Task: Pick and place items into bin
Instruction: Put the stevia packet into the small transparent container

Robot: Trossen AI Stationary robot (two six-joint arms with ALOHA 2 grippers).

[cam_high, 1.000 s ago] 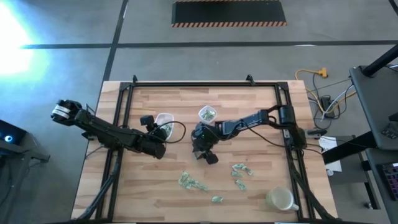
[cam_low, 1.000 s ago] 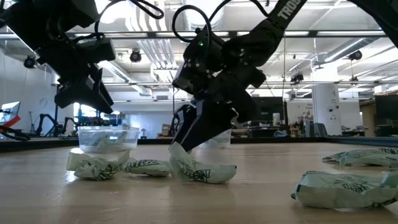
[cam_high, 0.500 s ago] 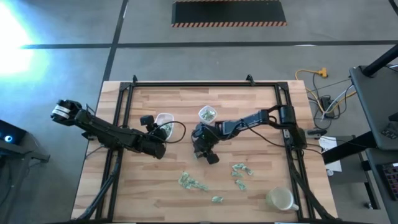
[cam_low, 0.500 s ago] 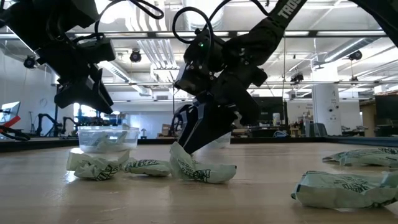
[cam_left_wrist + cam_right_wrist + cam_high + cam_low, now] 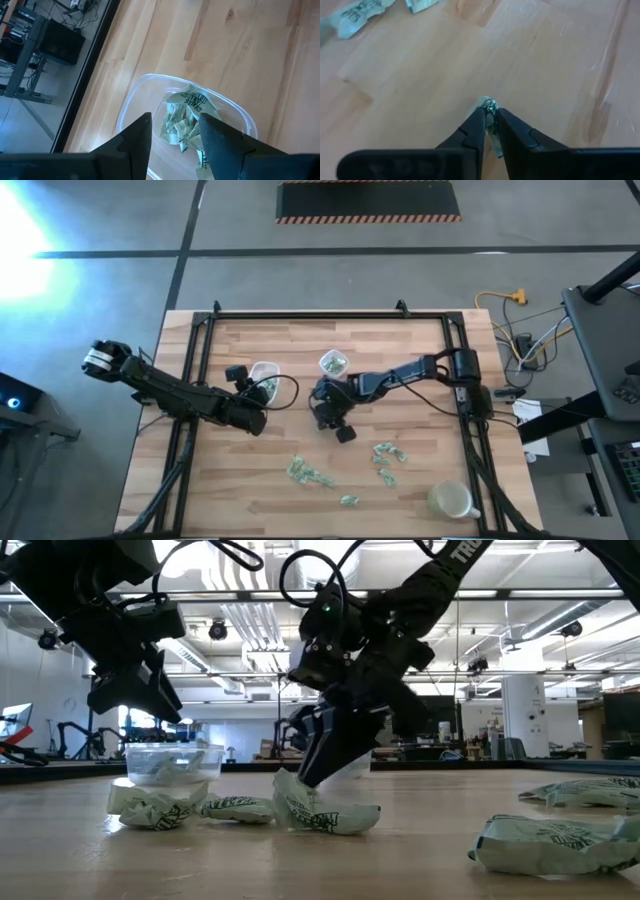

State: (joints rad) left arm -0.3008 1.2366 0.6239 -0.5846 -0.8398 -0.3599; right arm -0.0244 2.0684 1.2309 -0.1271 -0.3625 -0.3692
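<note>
Now, your bench is the largest thing here, a pale wood-plank top inside a black frame, and both dark arms reach over its middle. Your left arm comes in from the left edge and holds its left gripper above a clear tub near the back centre of the bench; those jaws stand apart with nothing between them, and the left wrist view looks down between them onto crumpled green-and-white pieces already lying in that tub. Your right arm stretches in from the right edge to the middle of the bench, where the right gripper has its jaws drawn close together on one small wrapped piece, whose crinkled tip pokes out between the two dark fingertips just above the wood. A second clear tub sits just behind the right gripper with green wrappers in it, and a rounder pale container stands at the front right corner, well apart from everything else. The rest of the items lie loose across the front half of the bench: a cluster left of centre, another cluster to its right, and a single piece nearer the front edge. In the low view you see one of those wrappers beneath the right gripper and others lying on the wood to its left, with one more close to the camera at the right.
</note>
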